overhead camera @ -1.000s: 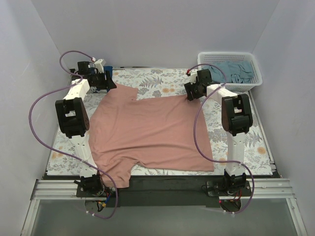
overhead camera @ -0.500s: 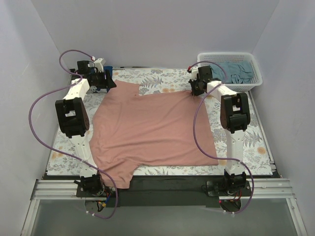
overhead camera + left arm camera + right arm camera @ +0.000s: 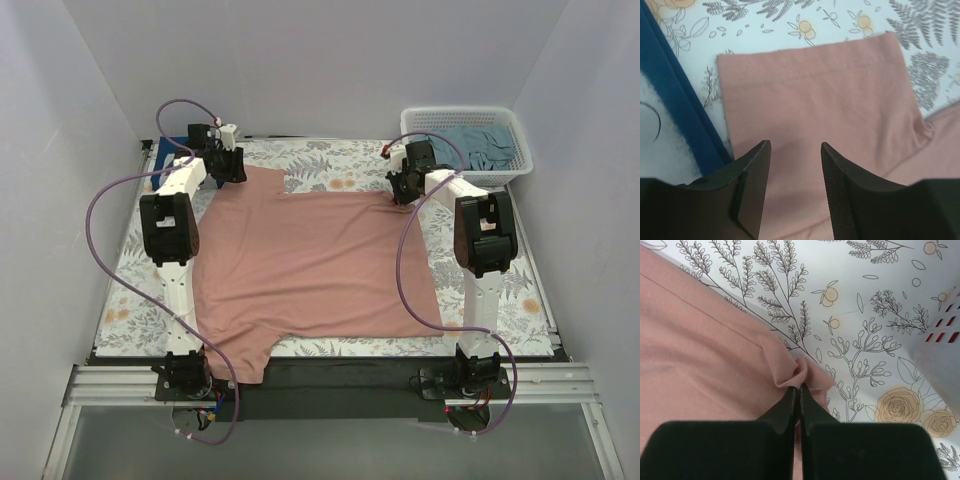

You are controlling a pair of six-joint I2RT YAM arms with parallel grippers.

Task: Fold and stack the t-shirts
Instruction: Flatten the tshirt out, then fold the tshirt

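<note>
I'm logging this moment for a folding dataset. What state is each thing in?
pink t-shirt: spread flat, unfolded, one sleeve hanging off the near edge.
left end effector: open, over the far-left sleeve.
right end effector: shut on the pink t-shirt's far-right corner.
grey-teal t-shirt: crumpled in the basket.

L gripper apart, R gripper tight

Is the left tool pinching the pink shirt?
No, the left tool hangs open over the pink shirt, gripping nothing.
</note>
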